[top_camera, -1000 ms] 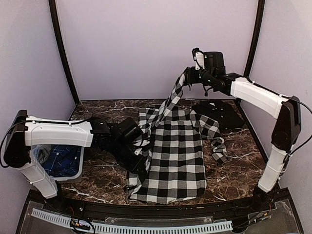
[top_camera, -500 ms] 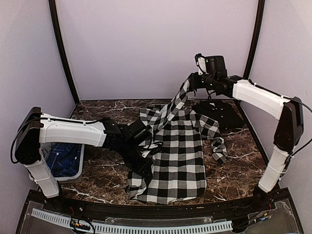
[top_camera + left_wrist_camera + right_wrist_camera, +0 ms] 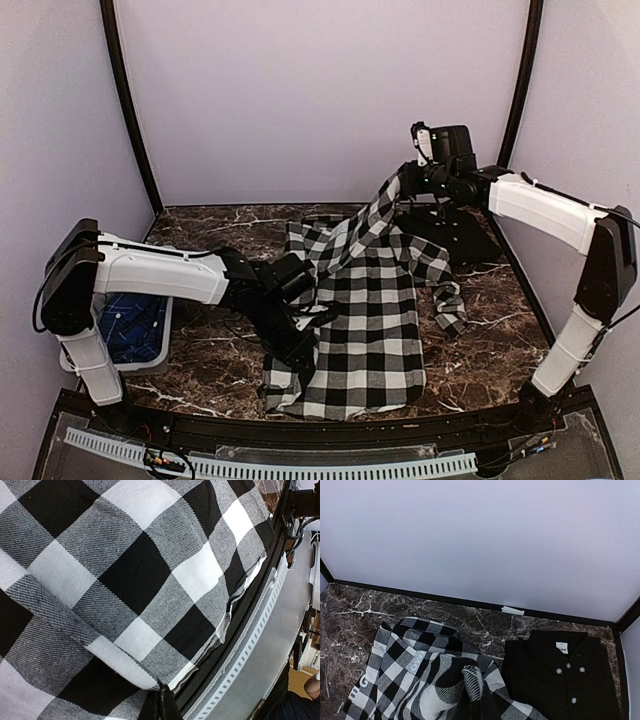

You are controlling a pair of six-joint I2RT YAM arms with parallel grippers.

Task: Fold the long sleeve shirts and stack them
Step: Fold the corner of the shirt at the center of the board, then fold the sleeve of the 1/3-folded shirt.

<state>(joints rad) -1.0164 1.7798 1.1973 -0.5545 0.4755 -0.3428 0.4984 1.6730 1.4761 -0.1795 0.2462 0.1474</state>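
Checked shirt: the black-and-white checked shirt (image 3: 365, 320) lay spread on the dark marble table (image 3: 210, 225), in its middle, with the hem toward the near edge.
Left sleeve of it: one sleeve (image 3: 360, 215) was lifted off the table and ran up as a slanted band to the right gripper.
Other sleeve: the second sleeve (image 3: 448, 300) lay flat on the table at the right side of the shirt body.
Letters: in the right wrist view, white block letters on a black band (image 3: 357, 687) showed on the checked cloth near the collar.
Right gripper: the right gripper (image 3: 400, 183) was clenched on the end of the raised sleeve, high above the far part of the table.
Left gripper: the left gripper (image 3: 161, 707) was low at the left edge of the shirt, with its fingertips pinched together on a fold of the checked cloth.
Black shirt: a black shirt (image 3: 560, 675) with white buttons lay flat in the far right corner, just beside the checked one.
Basket: a white basket (image 3: 166, 330) stood at the left by the left arm's base, with blue cloth (image 3: 135, 325) inside.
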